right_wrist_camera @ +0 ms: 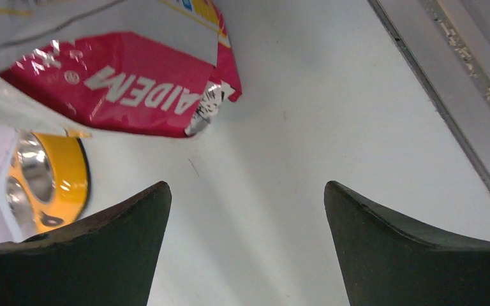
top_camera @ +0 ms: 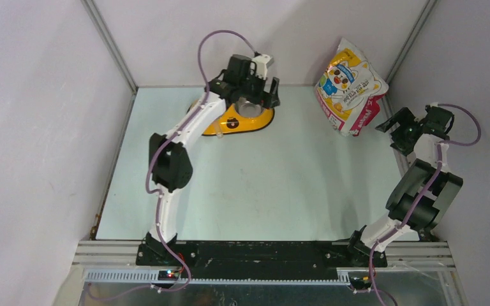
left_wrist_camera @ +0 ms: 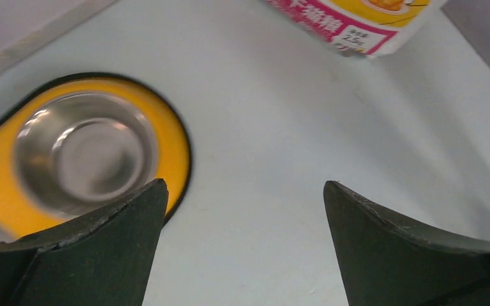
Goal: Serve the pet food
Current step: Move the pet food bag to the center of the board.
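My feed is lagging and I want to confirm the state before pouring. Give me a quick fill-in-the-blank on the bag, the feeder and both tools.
1. The steel bowl in the yellow feeder is ____.
2. The left tool, beside that feeder, has its jaws ____.
3. The pet food bag leans in the table's far ____ corner.
4. The right tool, near the bag, grips ____.
Missing words: empty; open; right; nothing.
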You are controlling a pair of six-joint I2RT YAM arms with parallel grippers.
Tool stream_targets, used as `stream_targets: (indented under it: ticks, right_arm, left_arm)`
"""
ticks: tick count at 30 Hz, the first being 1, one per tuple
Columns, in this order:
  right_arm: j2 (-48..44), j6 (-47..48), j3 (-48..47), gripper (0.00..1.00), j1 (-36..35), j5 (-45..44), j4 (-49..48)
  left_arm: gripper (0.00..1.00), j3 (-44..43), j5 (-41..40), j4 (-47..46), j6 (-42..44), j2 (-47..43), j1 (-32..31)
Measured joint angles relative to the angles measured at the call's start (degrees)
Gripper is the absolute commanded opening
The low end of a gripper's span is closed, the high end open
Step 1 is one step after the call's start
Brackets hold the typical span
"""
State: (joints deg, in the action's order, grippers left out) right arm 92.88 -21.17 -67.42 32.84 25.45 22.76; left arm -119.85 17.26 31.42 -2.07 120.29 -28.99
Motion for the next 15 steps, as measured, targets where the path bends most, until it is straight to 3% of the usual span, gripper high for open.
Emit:
stream_targets:
  ticks: [7,15]
  right_arm:
    - [1.4,-11.6,1.4,0.87,-0.9,-4.8,-9.5]
    - [4.9,-20.8,4.3,0.9,-3.4,-8.8,-23.9]
  left_arm:
    - [1.0,-2.8,7.7,-9.1,-8.6,8.2,-2.8]
    - [1.0,-3.3,14.5,-24.8,-22.0,14.0,-2.7]
